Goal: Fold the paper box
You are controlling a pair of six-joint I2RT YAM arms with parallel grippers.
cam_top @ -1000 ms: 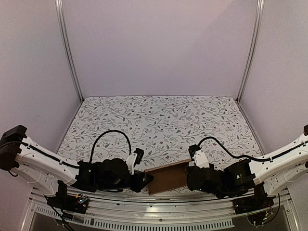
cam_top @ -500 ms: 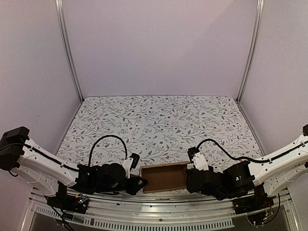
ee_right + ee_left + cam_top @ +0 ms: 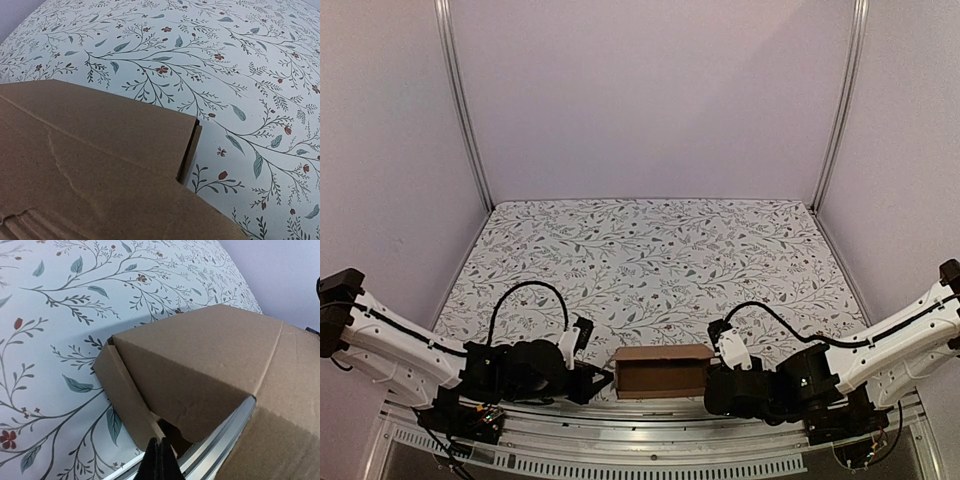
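Observation:
The paper box is a plain brown oblong, standing at the table's near edge between my two arms. My left gripper is at its left end. In the left wrist view the box fills the middle, with a side flap standing slightly off its end. The left gripper is shut, holds nothing, and points at a dark gap under the flap. My right gripper is pressed against the right end. In the right wrist view cardboard hides its fingers.
A metal rail runs along the near edge right under the box, and shows as a silver strip in the left wrist view. The floral tablecloth stretches away to the pale back and side walls.
The box, tilted and open towards the camera a second ago, now stands level, still open. Both arms have dropped lower, and the left one has drawn back to the left.

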